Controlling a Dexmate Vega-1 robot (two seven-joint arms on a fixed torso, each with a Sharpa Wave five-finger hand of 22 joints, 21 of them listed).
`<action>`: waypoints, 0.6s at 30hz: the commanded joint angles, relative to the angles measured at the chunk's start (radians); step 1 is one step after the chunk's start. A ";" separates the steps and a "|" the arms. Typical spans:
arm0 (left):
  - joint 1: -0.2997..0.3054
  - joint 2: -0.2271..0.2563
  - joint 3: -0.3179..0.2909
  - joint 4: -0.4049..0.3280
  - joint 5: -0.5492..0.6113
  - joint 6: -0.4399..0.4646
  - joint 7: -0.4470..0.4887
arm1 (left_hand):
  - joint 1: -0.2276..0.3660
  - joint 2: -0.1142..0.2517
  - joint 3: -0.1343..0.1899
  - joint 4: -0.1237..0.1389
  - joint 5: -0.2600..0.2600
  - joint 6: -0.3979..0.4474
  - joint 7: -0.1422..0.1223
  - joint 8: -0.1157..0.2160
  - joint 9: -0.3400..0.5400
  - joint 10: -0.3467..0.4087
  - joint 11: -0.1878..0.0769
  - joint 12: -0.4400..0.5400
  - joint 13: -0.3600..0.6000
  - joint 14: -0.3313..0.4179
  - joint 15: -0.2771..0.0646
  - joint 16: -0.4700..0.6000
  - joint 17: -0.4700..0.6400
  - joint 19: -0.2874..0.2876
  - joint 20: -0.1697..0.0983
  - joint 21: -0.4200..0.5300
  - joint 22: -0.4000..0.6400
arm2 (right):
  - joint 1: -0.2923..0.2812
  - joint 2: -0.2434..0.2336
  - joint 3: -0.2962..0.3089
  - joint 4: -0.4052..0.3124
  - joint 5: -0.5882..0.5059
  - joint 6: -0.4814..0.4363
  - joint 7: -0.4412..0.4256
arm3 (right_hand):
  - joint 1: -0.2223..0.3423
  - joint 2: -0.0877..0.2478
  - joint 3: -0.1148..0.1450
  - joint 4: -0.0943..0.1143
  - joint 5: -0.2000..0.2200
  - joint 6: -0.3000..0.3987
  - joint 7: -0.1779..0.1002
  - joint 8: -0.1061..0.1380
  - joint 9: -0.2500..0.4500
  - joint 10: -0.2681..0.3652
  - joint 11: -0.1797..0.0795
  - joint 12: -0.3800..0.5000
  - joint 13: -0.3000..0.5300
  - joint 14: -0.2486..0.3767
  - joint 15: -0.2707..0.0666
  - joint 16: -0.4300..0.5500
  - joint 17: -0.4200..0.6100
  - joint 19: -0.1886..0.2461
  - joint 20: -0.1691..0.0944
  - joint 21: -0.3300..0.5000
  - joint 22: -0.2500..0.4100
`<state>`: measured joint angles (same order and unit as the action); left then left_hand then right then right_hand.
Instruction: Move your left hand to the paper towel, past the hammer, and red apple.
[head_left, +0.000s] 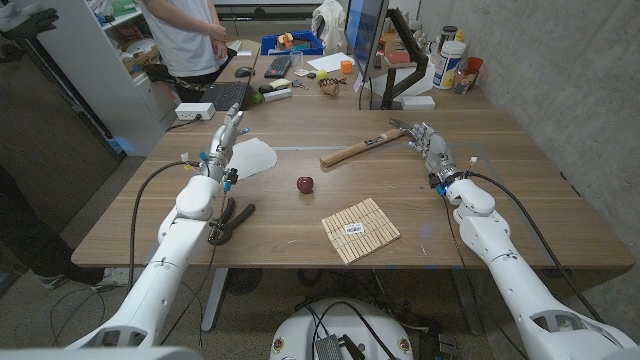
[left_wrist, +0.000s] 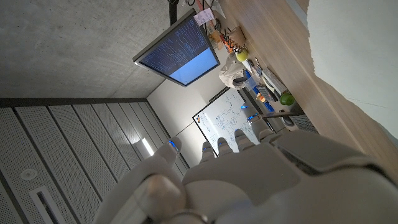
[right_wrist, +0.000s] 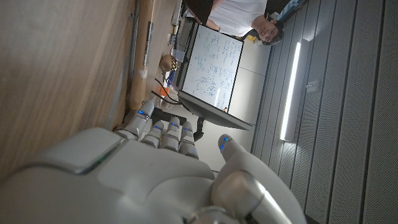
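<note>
while the left hand (head_left: 228, 133) rests over the towel (head_left: 252, 157), fingers released, the right hand (head_left: 424, 140) waits, fingers released, beside the hammer (head_left: 363, 146).

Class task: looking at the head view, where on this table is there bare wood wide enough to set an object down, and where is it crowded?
Bare wood lies between the hammer and the table's far edge, and right of the wooden mat, before the right hand. It is crowded around the left hand: paper towel, pliers, red apple.

Paper towel (head_left: 250, 157): plain white. Apple (head_left: 304, 184): dark red. Hammer (head_left: 367, 145): pale wooden handle, silver-grey head. Slatted mat (head_left: 360, 229): light tan, parallel strips, small white label. Pliers (head_left: 230, 219): black. Table (head_left: 520, 190): brown wood grain. Both hands (head_left: 227, 133) (head_left: 425, 141): grey-white.
</note>
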<state>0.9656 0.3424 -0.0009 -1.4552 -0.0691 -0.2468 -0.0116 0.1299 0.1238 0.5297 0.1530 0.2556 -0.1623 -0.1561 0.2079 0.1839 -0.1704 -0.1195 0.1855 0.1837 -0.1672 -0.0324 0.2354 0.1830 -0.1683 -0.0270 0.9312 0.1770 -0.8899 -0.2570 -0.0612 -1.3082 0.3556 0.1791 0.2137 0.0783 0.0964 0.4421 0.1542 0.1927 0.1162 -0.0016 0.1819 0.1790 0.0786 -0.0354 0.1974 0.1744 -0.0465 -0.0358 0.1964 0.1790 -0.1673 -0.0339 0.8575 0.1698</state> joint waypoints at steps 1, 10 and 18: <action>0.010 0.031 -0.006 -0.026 0.058 0.003 0.055 | 0.014 0.036 0.009 -0.001 0.007 0.000 -0.006 0.002 0.002 -0.001 0.002 0.005 0.003 -0.108 -0.047 -0.004 0.002 -0.230 -0.033 -0.004 0.003 | 0.006 0.006 -0.004 0.004 -0.009 0.008 -0.001 | 0.000 0.082 -0.001 0.001 0.006 0.011 -0.003 0.008 0.004 0.008 0.006 0.006 0.005 -0.008 -0.041 0.004 0.005 -0.026 -0.112 -0.004 0.004; 0.014 0.055 -0.004 -0.048 0.100 0.029 0.085 | 0.033 0.044 0.025 -0.006 0.007 0.013 -0.037 0.002 0.002 0.000 0.001 0.003 0.003 -0.114 -0.053 -0.011 0.001 -0.242 -0.051 -0.013 0.004 | 0.008 0.011 -0.006 0.011 -0.008 0.015 0.004 | 0.000 0.082 -0.002 0.001 0.006 0.013 -0.002 0.009 0.004 0.009 0.005 0.007 0.005 -0.008 -0.041 0.004 0.005 -0.025 -0.113 -0.007 0.004; 0.010 0.086 0.007 -0.071 0.158 0.051 0.115 | 0.042 0.046 0.032 -0.007 0.006 0.016 -0.042 0.002 0.002 -0.001 0.001 0.002 0.003 -0.115 -0.057 -0.013 0.001 -0.242 -0.050 -0.014 0.005 | 0.013 0.012 -0.008 0.019 -0.011 0.024 0.006 | -0.001 0.082 -0.003 0.001 0.006 0.014 -0.002 0.008 0.004 0.011 0.006 0.007 0.005 -0.008 -0.040 0.004 0.005 -0.023 -0.112 -0.010 0.004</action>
<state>0.9762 0.3941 -0.0042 -1.4993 0.0225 -0.2249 0.0637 0.1575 0.1332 0.5506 0.1461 0.2602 -0.1446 -0.1881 0.2079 0.1838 -0.1704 -0.1195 0.1855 0.1836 -0.1672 -0.0323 0.2260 0.1813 -0.1683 -0.0269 0.9168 0.1794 -0.8819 -0.2479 -0.0662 -1.2986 0.3486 0.1935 0.2172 0.0783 0.0965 0.4421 0.1542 0.1927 0.1217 -0.0072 0.1819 0.1790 0.0823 -0.0317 0.1974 0.1744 -0.0465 -0.0358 0.1964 0.1790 -0.1672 -0.0339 0.8497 0.1698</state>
